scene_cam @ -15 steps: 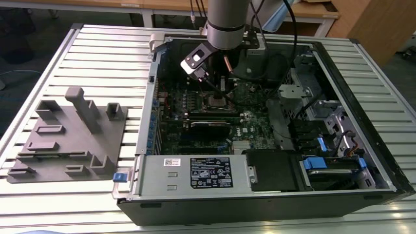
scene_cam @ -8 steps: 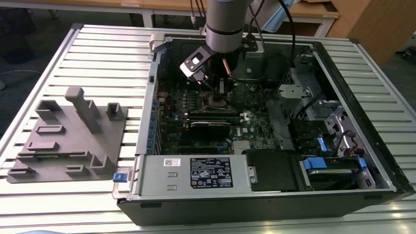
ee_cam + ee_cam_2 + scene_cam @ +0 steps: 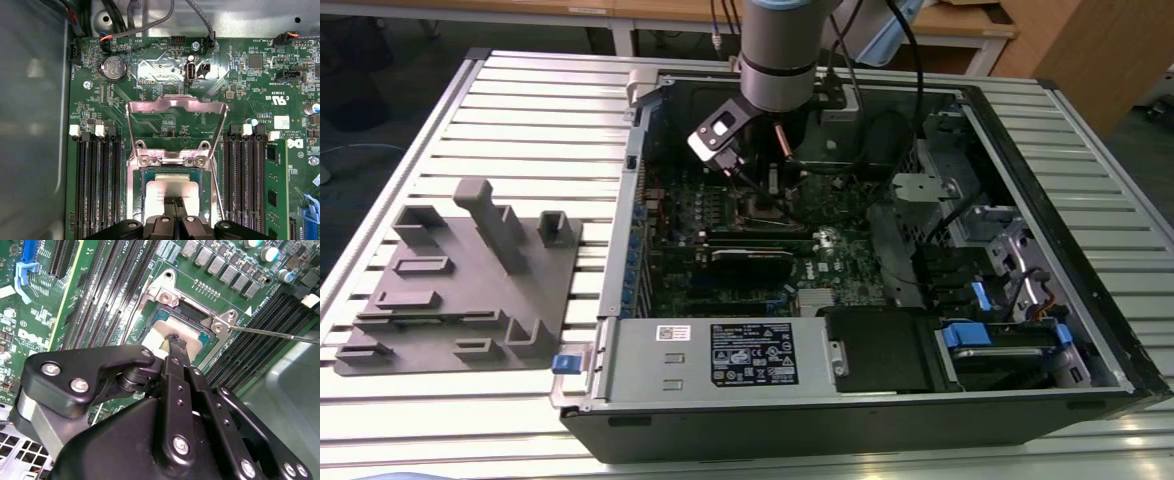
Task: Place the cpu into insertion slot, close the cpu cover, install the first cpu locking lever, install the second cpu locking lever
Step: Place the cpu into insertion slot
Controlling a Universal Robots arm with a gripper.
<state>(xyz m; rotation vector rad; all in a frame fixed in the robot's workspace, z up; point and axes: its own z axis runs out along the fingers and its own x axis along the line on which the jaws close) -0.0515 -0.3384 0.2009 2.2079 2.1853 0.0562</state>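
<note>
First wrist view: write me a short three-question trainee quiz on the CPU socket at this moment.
1. True or false: the cpu cover lies closed over the insertion slot.
2. Where is the cpu? A: seated in the insertion slot. B: held clear of the board. C: on top of the cpu cover.
3. What is the shut gripper nearest?
Key: 1 false, it stands open; 2 A; 3 the cpu's metal top.
</note>
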